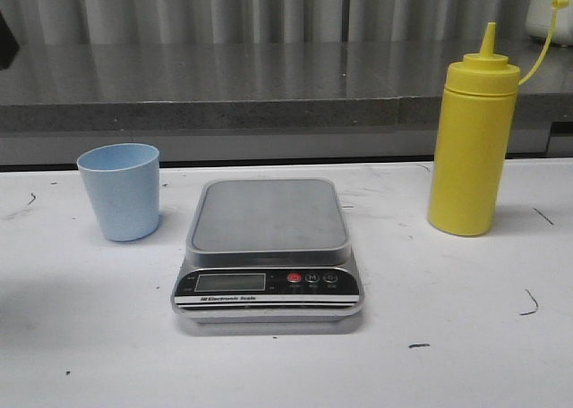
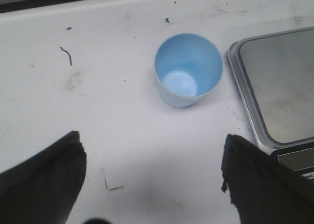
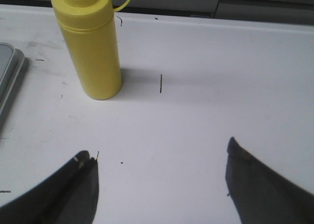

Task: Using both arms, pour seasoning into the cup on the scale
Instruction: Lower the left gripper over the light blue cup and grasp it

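Note:
The pale blue cup (image 1: 120,191) stands upright and empty on the white table, left of the scale (image 1: 268,247), not on its steel platform. The yellow seasoning bottle (image 1: 472,144) stands upright to the right of the scale, its cap strap hanging off to the side. Only a dark bit of my left arm shows in the front view, at the upper left edge. In the left wrist view my left gripper (image 2: 152,148) is open above bare table, short of the cup (image 2: 187,69), with the scale's edge (image 2: 274,86) beside it. My right gripper (image 3: 159,153) is open over bare table, the seasoning bottle (image 3: 91,42) ahead and to one side.
A grey stone ledge (image 1: 269,90) runs along the back behind the table. The table top (image 1: 448,336) carries small dark scuff marks. The scale's display (image 1: 230,282) and buttons face the front.

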